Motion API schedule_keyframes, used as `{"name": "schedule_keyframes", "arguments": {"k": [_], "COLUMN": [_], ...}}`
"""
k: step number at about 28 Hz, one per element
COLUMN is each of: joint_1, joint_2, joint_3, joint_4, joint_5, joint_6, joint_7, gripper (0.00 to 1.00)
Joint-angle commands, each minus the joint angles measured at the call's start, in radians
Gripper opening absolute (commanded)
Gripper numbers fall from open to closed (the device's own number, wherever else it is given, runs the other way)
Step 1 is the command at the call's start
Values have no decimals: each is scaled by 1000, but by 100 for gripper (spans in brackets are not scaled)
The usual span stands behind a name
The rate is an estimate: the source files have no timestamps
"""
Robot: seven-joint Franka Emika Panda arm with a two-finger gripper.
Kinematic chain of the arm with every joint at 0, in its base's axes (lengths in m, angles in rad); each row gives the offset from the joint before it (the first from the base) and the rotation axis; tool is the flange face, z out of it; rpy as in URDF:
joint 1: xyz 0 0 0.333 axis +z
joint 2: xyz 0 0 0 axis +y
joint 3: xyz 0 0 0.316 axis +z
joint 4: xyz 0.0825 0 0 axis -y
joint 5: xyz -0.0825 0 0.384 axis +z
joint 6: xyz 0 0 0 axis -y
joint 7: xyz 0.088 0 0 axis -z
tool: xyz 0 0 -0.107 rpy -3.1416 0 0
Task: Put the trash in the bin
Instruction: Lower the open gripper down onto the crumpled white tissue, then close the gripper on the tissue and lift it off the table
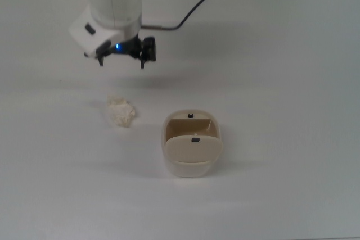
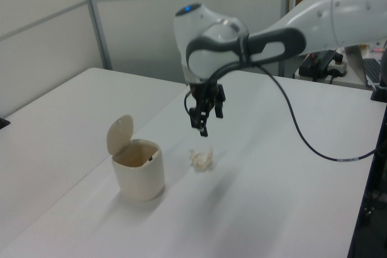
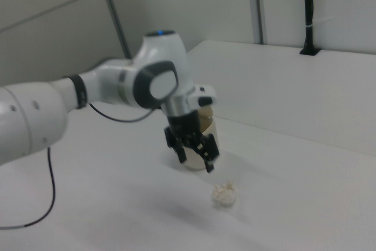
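Note:
The trash (image 1: 121, 112) is a crumpled cream-white wad lying on the white table, to the top view's left of the bin (image 1: 192, 170). It also shows as the trash (image 2: 201, 159) and the trash (image 3: 224, 195) in the side views. The beige bin (image 2: 140, 179) stands upright with its flap lid (image 2: 120, 134) tipped up and its mouth showing. My gripper (image 1: 121, 64) is open and empty, fingers pointing down, hanging in the air above and slightly beyond the wad. The gripper (image 2: 199, 128) is clear of the table. In the right view the gripper (image 3: 195, 164) partly hides the bin (image 3: 207, 124).
The white table (image 1: 281, 82) stretches wide on all sides of the two objects. A black cable (image 2: 302, 143) trails from the arm across the left view's right. A second table (image 2: 54, 113) adjoins along a seam on the left view's left.

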Motion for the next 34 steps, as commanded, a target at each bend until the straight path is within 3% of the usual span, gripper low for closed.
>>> {"name": "schedule_keyframes", "arguments": {"k": [1,7,12,13,14,25,34], "joint_1": [-14,-26,-26,-26,-26,-26,-21], "joint_2": [64,132,181,184,184,169,115], "joint_3": [-3,-3,-2,-3,-2,-2,3], "joint_4": [-14,-14,-15,-15,-17,-9,-6], "joint_5": [-40,-79,-116,-116,-116,-116,-110], "joint_6": [99,183,231,232,232,226,223], "joint_7": [-33,-34,-50,-69,-77,-85,-85], "gripper": [96,83,27,8,0,0,0]}}
